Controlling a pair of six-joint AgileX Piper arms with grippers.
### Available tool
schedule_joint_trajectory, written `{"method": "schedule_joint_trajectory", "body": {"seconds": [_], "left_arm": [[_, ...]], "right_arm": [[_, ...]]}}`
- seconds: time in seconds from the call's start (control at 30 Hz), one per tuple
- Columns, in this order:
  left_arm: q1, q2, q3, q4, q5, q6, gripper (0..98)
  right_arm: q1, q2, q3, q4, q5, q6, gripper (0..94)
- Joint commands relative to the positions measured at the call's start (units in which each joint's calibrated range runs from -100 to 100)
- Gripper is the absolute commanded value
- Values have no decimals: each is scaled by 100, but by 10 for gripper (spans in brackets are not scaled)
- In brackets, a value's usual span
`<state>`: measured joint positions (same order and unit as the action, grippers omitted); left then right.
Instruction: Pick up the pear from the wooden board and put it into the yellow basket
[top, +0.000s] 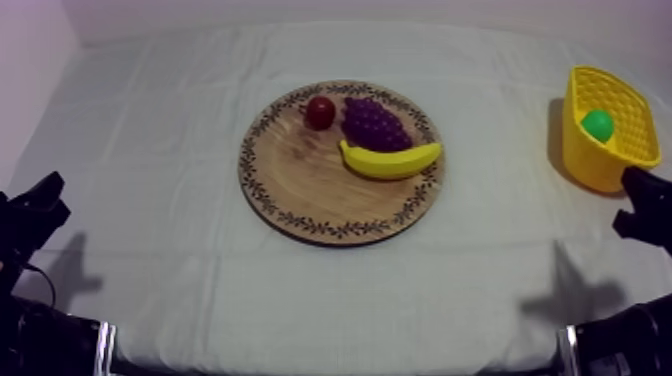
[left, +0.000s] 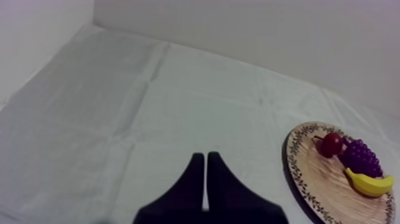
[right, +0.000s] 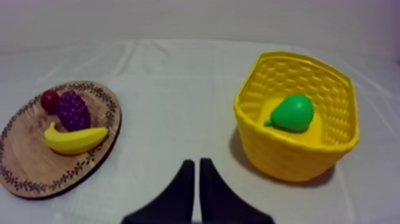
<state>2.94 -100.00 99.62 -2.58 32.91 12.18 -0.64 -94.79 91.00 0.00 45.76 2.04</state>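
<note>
The green pear (top: 598, 124) lies inside the yellow basket (top: 584, 156) at the table's right side; the right wrist view has the pear (right: 293, 112) on the floor of the basket (right: 286, 156). The round wooden board (top: 300, 185) sits mid-table, bearing a banana (top: 390, 159), a bunch of grapes (top: 375, 124) and a small red fruit (top: 320, 112). My left gripper (top: 42, 200) rests low at the left, its fingers together as a narrow wedge (left: 205, 173) over bare cloth. My right gripper (top: 640, 200) rests low at the right, shut (right: 194, 179), just in front of the basket.
The board (left: 309, 173) with its fruit lies to the side of my left gripper, and the board (right: 36, 167) is beside my right gripper across from the basket. Bare cloth stretches between the board and both arms. A wall runs behind the table.
</note>
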Motion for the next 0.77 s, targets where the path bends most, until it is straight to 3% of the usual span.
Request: {"method": "schedule_joint_trajectory", "body": {"seconds": [0.0, 0.2, 0.47, 0.73], "left_arm": [[-1, 0, 5, 1, -1, 0, 1], [-1, 0, 5, 1, -1, 0, 1], [-1, 0, 5, 1, -1, 2, 1], [-1, 0, 5, 1, -1, -1, 1]], "right_arm": [[-35, -54, 319, 41, -62, -84, 3], [-84, -91, 695, 63, -262, -138, 2], [-11, -96, 865, -89, -794, 786, 2], [-5, -96, 877, -100, -840, 898, 2]]}}
